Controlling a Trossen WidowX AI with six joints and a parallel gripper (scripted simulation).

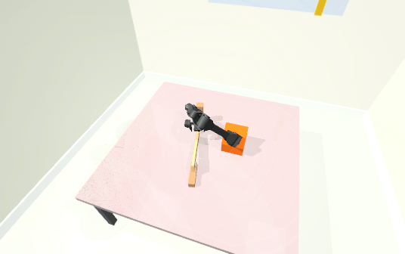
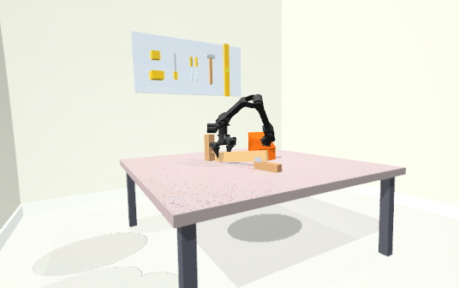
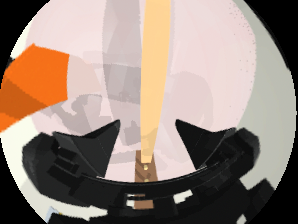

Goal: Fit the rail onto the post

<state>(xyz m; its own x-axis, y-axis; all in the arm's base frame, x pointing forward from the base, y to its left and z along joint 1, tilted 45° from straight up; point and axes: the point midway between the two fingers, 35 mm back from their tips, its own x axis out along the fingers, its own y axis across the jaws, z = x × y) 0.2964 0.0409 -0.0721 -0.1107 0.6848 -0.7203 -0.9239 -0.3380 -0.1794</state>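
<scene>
The long pale wooden rail (image 1: 195, 151) (image 2: 241, 156) (image 3: 156, 43) lies sloping, its far end on the low footboard block (image 1: 192, 181) (image 2: 271, 167), where a small grey bracket (image 2: 258, 159) shows. Its near end lies down by the short upright post (image 1: 200, 106) (image 2: 208, 143). The pegs are too small to make out. My gripper (image 1: 192, 116) (image 2: 222, 149) (image 3: 148, 121) is open. It hangs just above the rail's near end, close to the post. In the wrist view, one finger stands on each side of the rail, not touching it.
The arm's orange base block (image 1: 242, 130) (image 2: 255, 139) (image 3: 36, 83) stands on the pink table (image 1: 151, 170) (image 2: 214, 189) to the right of the rail. A tool board (image 2: 184, 64) hangs on the back wall.
</scene>
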